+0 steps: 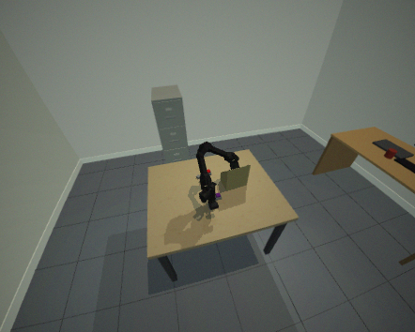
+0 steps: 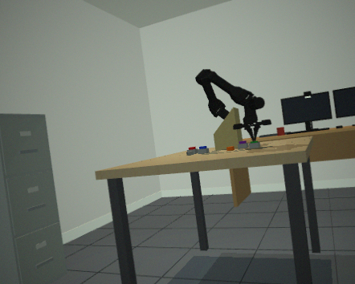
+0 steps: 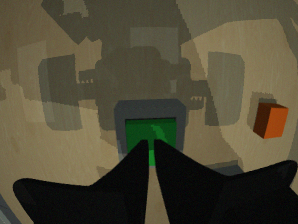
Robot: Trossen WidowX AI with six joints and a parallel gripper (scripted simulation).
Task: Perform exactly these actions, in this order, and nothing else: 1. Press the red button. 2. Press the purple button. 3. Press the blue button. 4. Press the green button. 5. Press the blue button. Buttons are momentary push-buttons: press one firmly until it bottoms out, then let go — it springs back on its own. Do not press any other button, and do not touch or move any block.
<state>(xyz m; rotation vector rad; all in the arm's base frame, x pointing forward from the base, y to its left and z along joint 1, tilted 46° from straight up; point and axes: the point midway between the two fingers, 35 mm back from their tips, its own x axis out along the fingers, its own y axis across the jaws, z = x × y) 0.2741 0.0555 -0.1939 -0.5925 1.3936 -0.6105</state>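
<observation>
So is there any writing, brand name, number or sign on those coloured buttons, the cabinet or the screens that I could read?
None: no readable text shows in any view.
The green square button under the shut black gripper: plain.
The grey metal filing cabinet: pale drawer tags, blank or too small to tell.
The dark computer monitors: dark, showing nothing.

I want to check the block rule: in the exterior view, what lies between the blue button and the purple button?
An orange block sits on the table between the blue button and the purple button; the exterior view shows it.
</observation>
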